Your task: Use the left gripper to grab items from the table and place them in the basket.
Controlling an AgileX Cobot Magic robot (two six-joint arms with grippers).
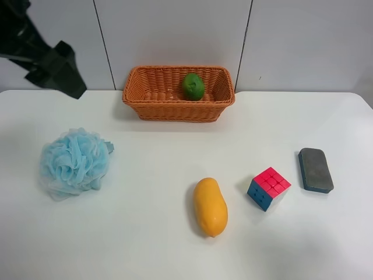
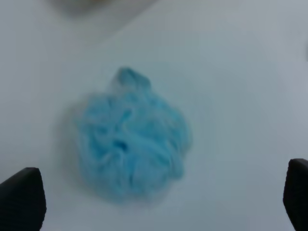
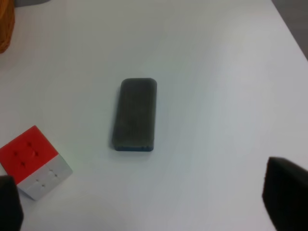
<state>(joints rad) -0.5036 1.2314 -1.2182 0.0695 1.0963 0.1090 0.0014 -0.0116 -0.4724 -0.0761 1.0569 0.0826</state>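
A round green fruit (image 1: 193, 86) lies inside the orange wicker basket (image 1: 145, 93) at the back of the white table (image 1: 151, 245). A light-blue bath pouf (image 1: 74, 163) lies at the exterior high view's left, a yellow-orange mango (image 1: 210, 207) near the front middle, a red-blue puzzle cube (image 1: 268, 188) and a grey-blue eraser (image 1: 315, 170) to the right. My left gripper (image 1: 61, 73) hangs high at the back left, open and empty; its wrist view looks down on the blurred pouf (image 2: 132, 144). My right gripper (image 3: 147, 197) is open above the eraser (image 3: 135, 114) and cube (image 3: 32, 161).
A grey panelled wall stands right behind the basket. The table's back edge runs along the wall, and its right corner shows in the right wrist view. The right arm is out of the exterior high view.
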